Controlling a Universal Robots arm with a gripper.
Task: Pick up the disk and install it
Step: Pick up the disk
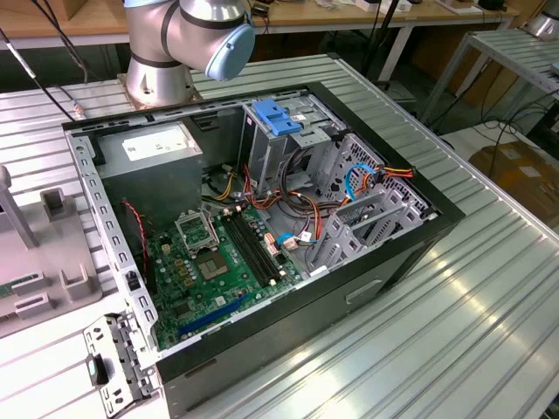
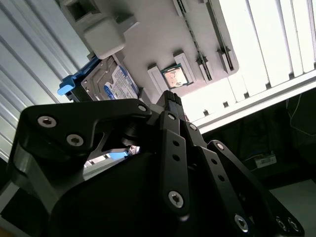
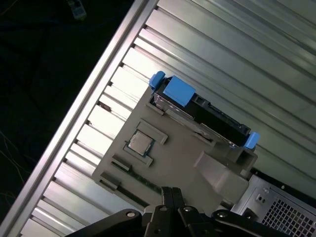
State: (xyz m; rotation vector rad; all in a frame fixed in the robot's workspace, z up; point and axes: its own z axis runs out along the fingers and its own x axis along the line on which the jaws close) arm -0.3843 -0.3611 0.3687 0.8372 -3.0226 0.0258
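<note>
The first step, the pick, is in hand, and it is not yet done. The disk (image 3: 217,118) is seen in both wrist views. It is stood on its long edge in a slot at one side of a grey holder (image 3: 182,148). Its blue frame is seen at both ends and on its top edge. The holder is laid on the ribbed metal table (image 3: 237,44). A small square chip (image 3: 139,143) is set in another pocket of the same holder, apart from the disk.

The gripper (image 3: 171,190) is hung above the holder. It is near the disk but is not touching it. In the first wrist view the two fingertips are pressed together, and nothing is held between them.

The open case (image 1: 384,262) is seen in the exterior view, with the holder at the exterior view's left. A short blue bracket (image 1: 275,118) is fixed at the back of the case. That bracket is not the disk. No disk is seen inside the case, so the install step is judged not begun.

It is judged that, for the pick, the fingers must be opened wider than the disk is thick. They must be lined up with its two flat sides and brought down over its top edge. The holder's walls are close beside the disk, so they could be bumped. The grip must be made firm, so that the disk is not tipped when it is lifted.
</note>
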